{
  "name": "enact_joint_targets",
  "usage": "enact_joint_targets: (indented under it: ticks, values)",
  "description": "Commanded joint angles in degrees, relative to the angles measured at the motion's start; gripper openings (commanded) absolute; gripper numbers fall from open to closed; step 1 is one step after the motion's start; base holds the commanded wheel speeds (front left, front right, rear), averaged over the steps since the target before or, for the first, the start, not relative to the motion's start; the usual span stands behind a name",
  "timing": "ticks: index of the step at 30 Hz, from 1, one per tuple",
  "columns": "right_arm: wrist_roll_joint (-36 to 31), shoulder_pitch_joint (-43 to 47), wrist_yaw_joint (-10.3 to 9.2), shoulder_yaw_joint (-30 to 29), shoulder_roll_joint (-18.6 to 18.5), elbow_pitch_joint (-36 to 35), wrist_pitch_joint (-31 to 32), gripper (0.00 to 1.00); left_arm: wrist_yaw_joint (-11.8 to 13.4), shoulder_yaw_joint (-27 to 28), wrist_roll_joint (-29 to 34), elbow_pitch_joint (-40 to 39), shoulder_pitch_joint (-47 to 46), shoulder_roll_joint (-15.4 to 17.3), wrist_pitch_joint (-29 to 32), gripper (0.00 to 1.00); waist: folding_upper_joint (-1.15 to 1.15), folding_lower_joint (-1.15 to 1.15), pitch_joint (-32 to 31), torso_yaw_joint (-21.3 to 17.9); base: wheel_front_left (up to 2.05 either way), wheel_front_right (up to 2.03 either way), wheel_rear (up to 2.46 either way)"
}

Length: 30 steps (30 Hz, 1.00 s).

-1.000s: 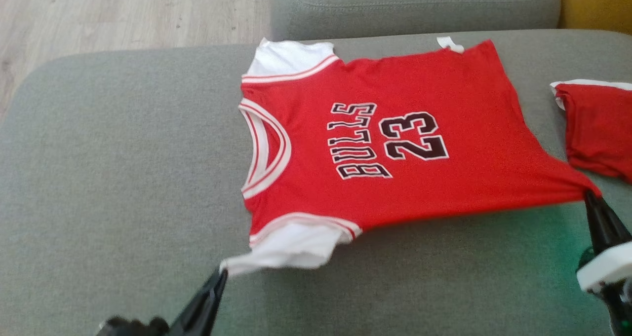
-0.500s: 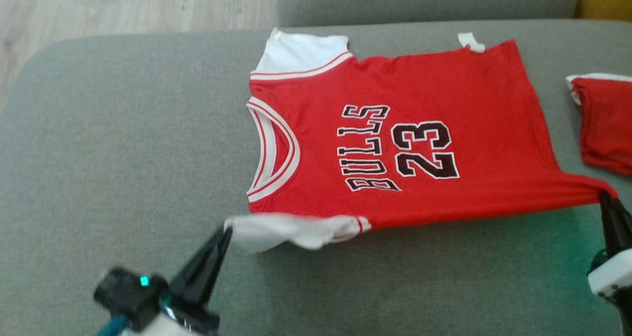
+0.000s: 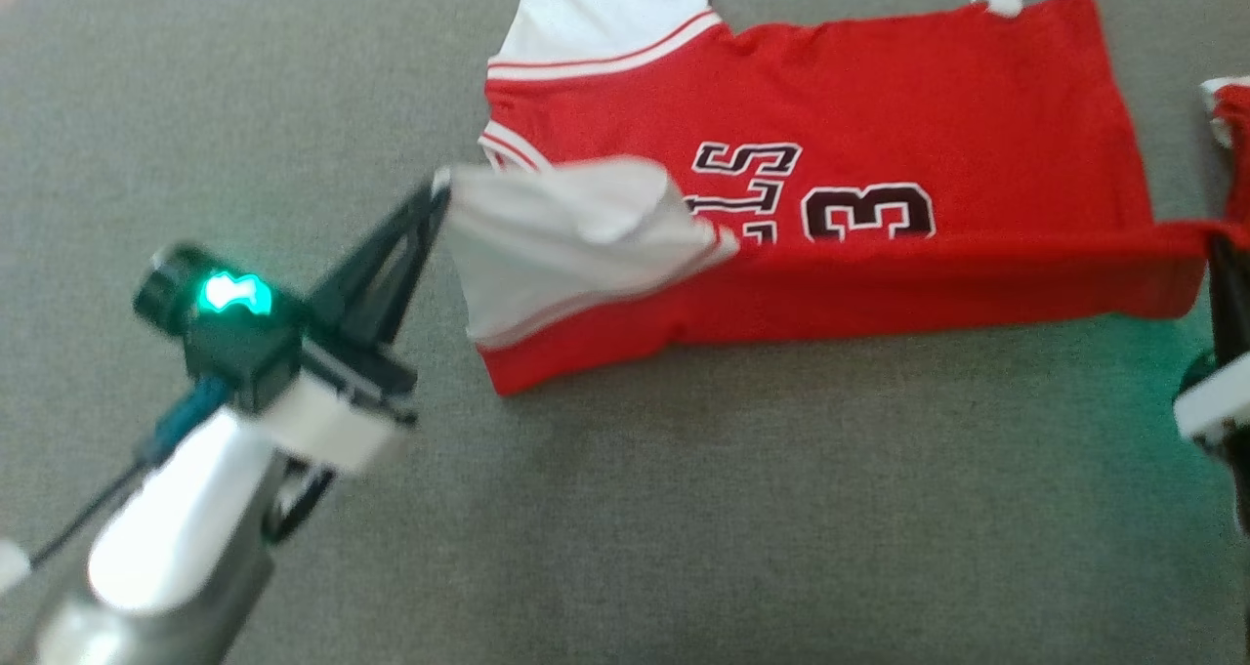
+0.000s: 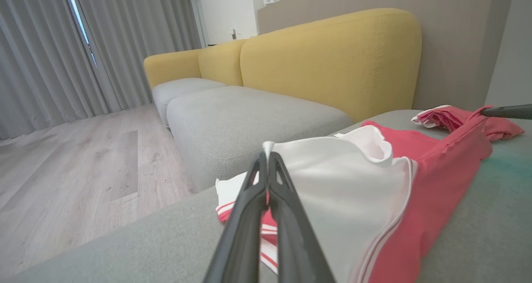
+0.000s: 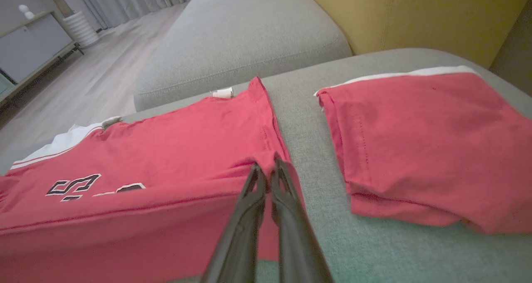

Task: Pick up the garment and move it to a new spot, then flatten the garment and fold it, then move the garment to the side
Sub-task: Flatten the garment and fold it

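Note:
The garment [image 3: 879,89] is a red jersey with white sleeves and black lettering, spread on a grey cushion [image 3: 684,509]. Its near long edge is lifted and carried over the chest, covering part of the print. My left gripper [image 3: 437,188] is shut on the white sleeve tip [image 4: 332,183], seen close up in the left wrist view. At the right edge of the head view my right gripper [image 3: 1219,243] is shut on the red hem corner [image 5: 266,162]. The right wrist view shows the jersey [image 5: 145,158] running away to the left from my pinched fingers [image 5: 286,216].
A second red piece of clothing [image 5: 419,146], folded, lies on the same cushion just right of the jersey's hem. Yellow sofa backs [image 4: 332,58] and another grey seat [image 4: 241,116] stand behind. Wooden floor [image 4: 75,175] lies beyond the cushion's left end.
Both grippers have carried the near edge of the jersey away from me over the chest; the left arm has come well into the picture. The head camera has tilted down.

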Motion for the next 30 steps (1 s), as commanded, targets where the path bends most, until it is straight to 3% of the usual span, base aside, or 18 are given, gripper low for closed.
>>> enact_joint_targets:
  ticks: [1, 9, 10, 11, 12, 13, 14, 15, 16, 25, 30]
  values:
    - [-0.58, -2.82, -0.05, 0.69, -1.18, -1.32, 0.35, 0.0, -0.33, 1.74, 0.36, -0.06, -4.58, 1.03, -0.08, 0.0, 0.0, -0.02, 1.52, 0.44, 0.0, 0.0, 0.0]
    - [-1.44, -10.27, -0.05, 2.13, -0.73, 3.25, 1.13, 0.0, -0.77, -1.73, 1.58, 8.91, -15.52, -0.16, -0.6, 0.0, 0.0, -0.02, 4.86, 0.18, 0.0, 0.0, 0.0]
    - [-1.65, -11.03, -0.05, 2.41, -0.86, 3.98, 0.94, 0.22, -0.79, -2.26, 1.78, 10.02, -16.54, -0.32, -0.65, 0.0, 0.0, -0.02, 5.18, 0.16, 0.0, 0.0, 0.0]
    - [-1.84, -11.77, -0.05, 2.73, -0.91, 4.65, 0.68, 0.38, -0.8, -2.63, 1.89, 11.05, -17.45, -0.5, -0.7, 0.0, 0.0, -0.02, 5.54, 0.14, 0.0, 0.0, 0.0]
    - [-2.01, -12.43, -0.05, 3.01, -0.89, 5.32, 0.33, 0.63, -0.81, -2.87, 1.72, 12.03, -18.16, -0.79, -0.74, 0.0, 0.0, -0.02, 5.84, 0.11, 0.0, 0.0, 0.0]
    - [-2.16, -13.03, -0.05, 3.19, -0.87, 5.98, -0.05, 1.0, -0.82, -2.71, 1.55, 12.73, -18.82, -1.13, -0.77, 0.0, 0.0, -0.02, 6.16, 0.12, 0.0, 0.0, 0.0]
    - [-2.32, -13.59, -0.05, 3.23, -0.84, 6.67, -0.56, 1.0, -0.82, -2.3, 1.53, 13.14, -19.25, -1.48, -0.78, 0.05, 0.0, -0.02, 6.35, 0.13, 0.0, 0.0, 0.0]
    - [-2.41, -14.06, -0.05, 3.27, -0.78, 7.28, -1.15, 1.0, -0.82, -1.71, 1.39, 13.39, -19.34, -1.88, -0.79, 0.47, 0.0, -0.02, 6.48, 0.14, 0.0, 0.0, 0.0]
    - [-2.47, -14.38, -0.05, 3.32, -0.72, 7.83, -1.71, 1.0, -0.83, -0.96, 1.34, 13.37, -19.21, -2.28, -0.79, 1.0, 0.0, -0.02, 6.56, 0.17, 0.0, 0.0, 0.0]
    - [-1.16, -12.23, -0.05, 3.83, -0.05, 10.24, -6.18, 1.0, 1.01, 6.54, -0.42, 10.77, -7.67, -7.41, -0.81, 1.0, 0.0, -0.02, 3.97, 0.4, 0.0, 0.0, 0.0]
    - [-0.08, -9.03, -0.05, 3.71, 0.78, 10.37, -7.72, 1.0, 1.88, 9.19, -3.39, 10.07, 3.81, -12.37, -0.81, 1.0, 0.0, -0.02, 2.07, 0.18, 0.0, 0.0, 0.0]
